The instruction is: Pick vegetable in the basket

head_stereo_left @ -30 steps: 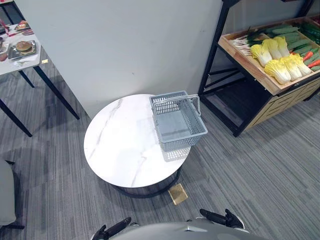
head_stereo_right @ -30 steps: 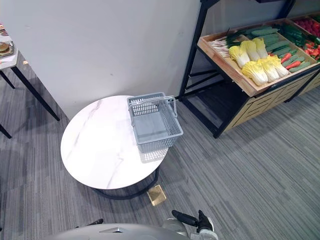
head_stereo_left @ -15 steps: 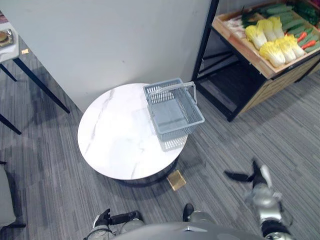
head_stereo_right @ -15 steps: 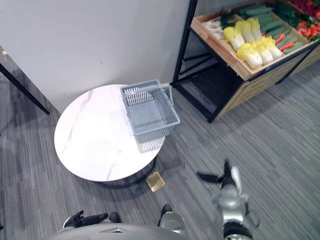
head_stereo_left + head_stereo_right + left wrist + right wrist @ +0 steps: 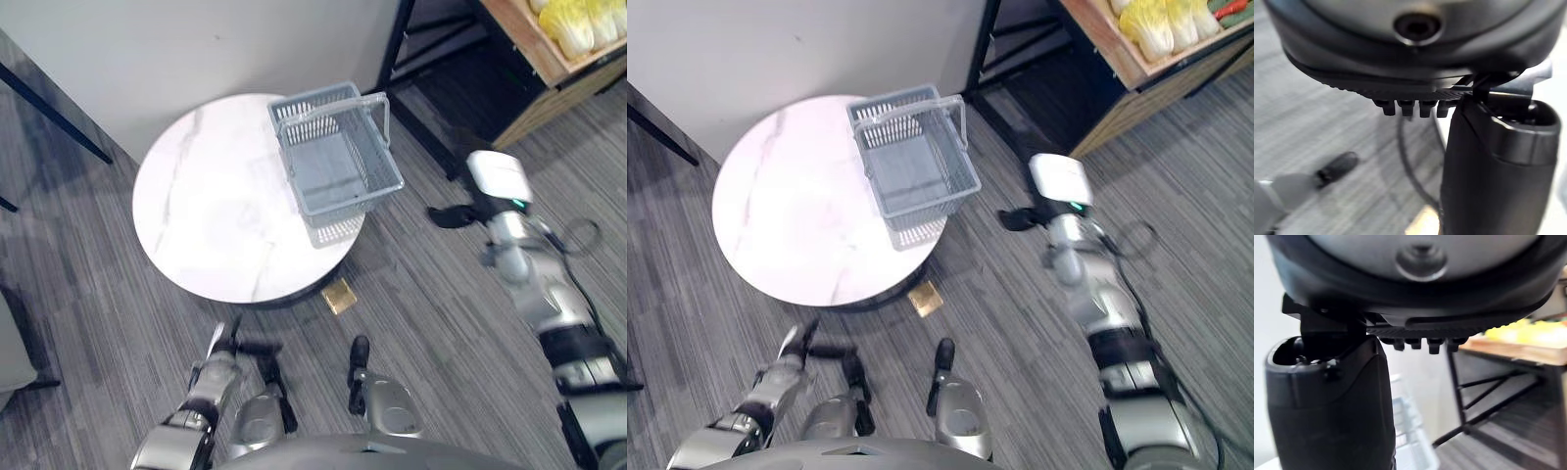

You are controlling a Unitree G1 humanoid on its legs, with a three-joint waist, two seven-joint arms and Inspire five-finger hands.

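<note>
An empty grey plastic basket (image 5: 336, 164) stands on the right part of a round white marble table (image 5: 216, 220), its handle upright. Yellow cabbages (image 5: 1161, 23) lie in a wooden crate (image 5: 1117, 49) on a shelf at the far right; other vegetables there are cut off by the view's edge. My right hand (image 5: 453, 213) hangs in the air to the right of the basket and apart from it, fingers straight and holding nothing. Low down by the table's near edge, my left hand (image 5: 238, 347) is open and empty too.
The shelf's black metal frame (image 5: 400, 44) stands just behind and to the right of the basket. A small tan block (image 5: 339, 296) lies on the grey carpet under the table's near edge. A grey wall (image 5: 196, 49) runs behind the table.
The camera has tipped downward, so the whole scene has shifted up. My right arm has risen from low down to beside the basket. My left hand has come a little forward.
</note>
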